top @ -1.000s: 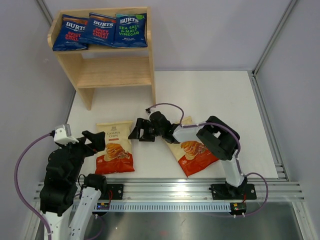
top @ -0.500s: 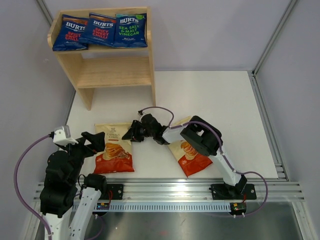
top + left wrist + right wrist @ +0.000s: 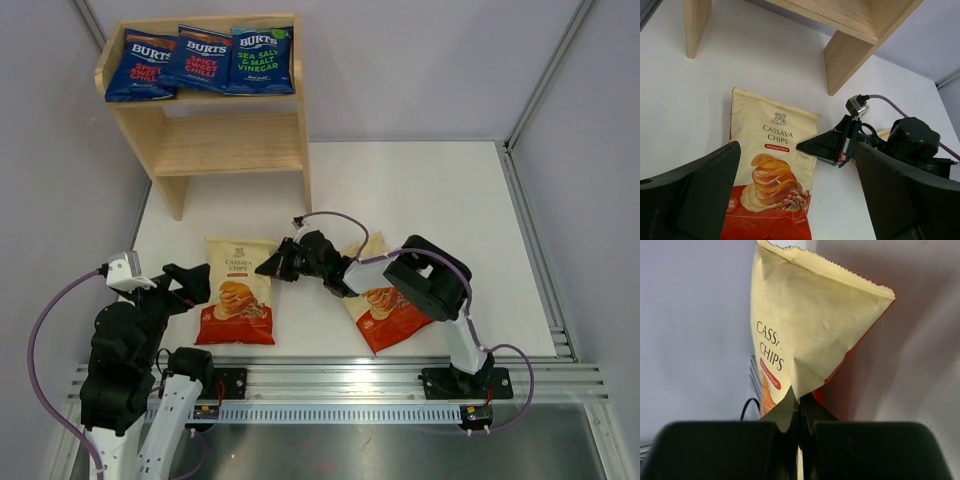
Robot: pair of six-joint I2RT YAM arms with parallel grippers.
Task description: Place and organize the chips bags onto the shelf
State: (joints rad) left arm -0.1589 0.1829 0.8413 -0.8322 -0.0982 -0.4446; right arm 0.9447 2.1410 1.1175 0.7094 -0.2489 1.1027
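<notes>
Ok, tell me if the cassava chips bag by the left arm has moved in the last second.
Yes. The cassava chips bag, pinched at its edge by the right gripper, has slid slightly right and up the view, toward the shelf leg.

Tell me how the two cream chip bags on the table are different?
The left cream bag is pinched at a corner by the right gripper; the right cream bag isn't gripped. The left cream bag shows fully; the right cream bag is partly hidden under the right arm. Both have red-orange bottoms.

Black-and-white arms [image 3: 430, 280] trailing purple cables [image 3: 32, 345].
</notes>
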